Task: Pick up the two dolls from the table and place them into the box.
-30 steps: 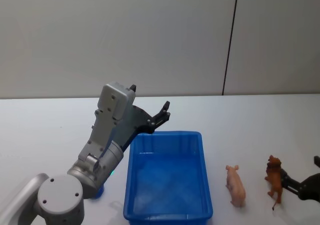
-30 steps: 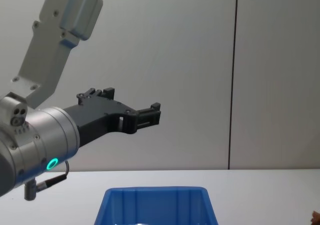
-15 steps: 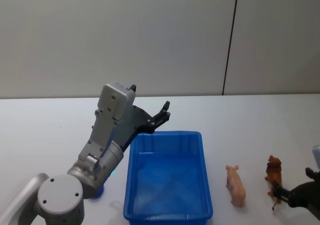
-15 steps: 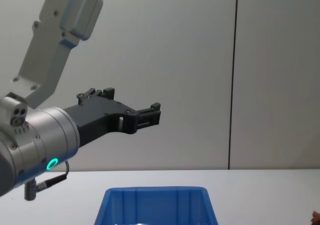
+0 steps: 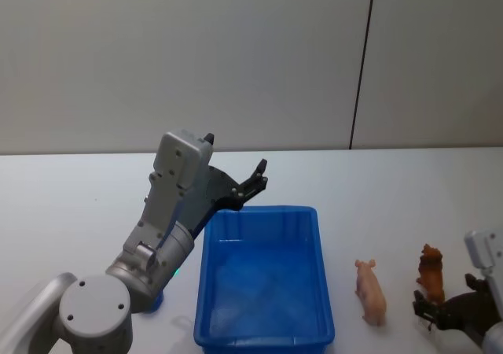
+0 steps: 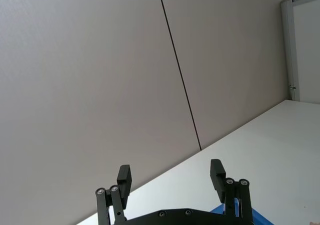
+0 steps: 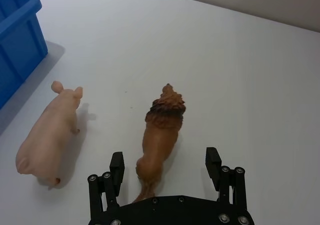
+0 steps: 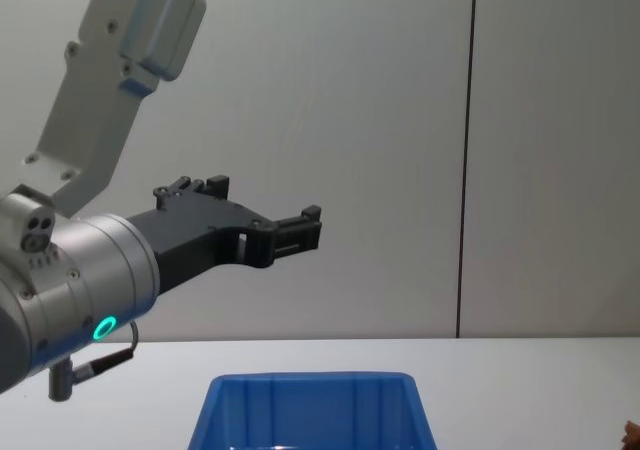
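Pale grey wall panels [image 5: 236, 55], split by a thin dark seam, rise behind a smooth, matte white table [image 7: 240, 60]. Low over that table sits the right gripper [image 7: 165, 160], black and blocky with small silver screws, its two flat fingers spread wide to either side of the hind end of the lion doll [image 7: 161, 135], with table showing on both sides and no contact that I can see. The lion doll is moulded orange-brown plastic with a darker, ridged, shaggy mane, standing on the table with its head pointing away from the gripper. Just beside it, apart, stands the pig doll [image 7: 47, 135], pale pink, rounded and smooth, with small pointed ears. Beyond the pig is the box [image 5: 259, 210], a bright blue, glossy plastic bin with a thick rolled rim. On its far side the left gripper [image 6: 170, 177] hangs high above the table near the box's back corner, its square-tipped black fingers held wide apart on nothing.
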You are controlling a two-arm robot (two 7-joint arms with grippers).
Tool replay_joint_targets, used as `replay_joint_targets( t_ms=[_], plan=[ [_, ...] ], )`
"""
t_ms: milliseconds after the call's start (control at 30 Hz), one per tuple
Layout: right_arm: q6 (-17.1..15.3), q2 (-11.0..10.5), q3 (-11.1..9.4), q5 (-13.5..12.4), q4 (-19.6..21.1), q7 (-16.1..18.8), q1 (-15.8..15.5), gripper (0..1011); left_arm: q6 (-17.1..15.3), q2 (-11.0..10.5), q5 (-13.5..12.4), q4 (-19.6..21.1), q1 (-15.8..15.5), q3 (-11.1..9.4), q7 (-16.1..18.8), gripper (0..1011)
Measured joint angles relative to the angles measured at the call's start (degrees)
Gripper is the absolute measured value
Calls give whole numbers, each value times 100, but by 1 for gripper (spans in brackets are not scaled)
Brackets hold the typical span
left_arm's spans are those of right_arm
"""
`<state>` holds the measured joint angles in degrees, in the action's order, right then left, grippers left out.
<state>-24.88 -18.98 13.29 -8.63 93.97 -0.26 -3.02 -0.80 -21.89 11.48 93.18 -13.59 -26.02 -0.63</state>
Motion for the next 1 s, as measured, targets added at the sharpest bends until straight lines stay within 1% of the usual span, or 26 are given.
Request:
replay_joint_targets(
  t_ms=[133, 333, 467, 500, 533, 633, 767, 867, 900, 1000],
  plan=[
    [-2, 103, 51, 78, -158, 42, 88, 1001, 0, 0, 0, 0, 0, 0, 0, 1000],
    [2, 182, 90, 144, -277, 76, 159, 998, 0, 0, 0, 0, 0, 0, 0, 1000],
    [8, 227, 112, 178, -345, 94, 197, 910, 0, 0, 0, 0, 0, 0, 0, 1000],
    [9, 232, 115, 183, -352, 96, 201, 902, 0, 0, 0, 0, 0, 0, 0, 1000],
    [10, 239, 118, 188, -362, 98, 207, 862, 0, 0, 0, 0, 0, 0, 0, 1000],
    [12, 259, 130, 204, -392, 107, 224, 792, 0, 0, 0, 0, 0, 0, 0, 1001],
    [15, 280, 140, 220, -423, 116, 243, 644, 0, 0, 0, 0, 0, 0, 0, 1000],
    [17, 288, 145, 227, -435, 119, 249, 589, 0, 0, 0, 0, 0, 0, 0, 1000],
    [17, 291, 146, 229, -439, 120, 251, 519, 0, 0, 0, 0, 0, 0, 0, 1000],
    [19, 300, 151, 236, -455, 123, 261, 459, 0, 0, 0, 0, 0, 0, 0, 1000]
  ],
)
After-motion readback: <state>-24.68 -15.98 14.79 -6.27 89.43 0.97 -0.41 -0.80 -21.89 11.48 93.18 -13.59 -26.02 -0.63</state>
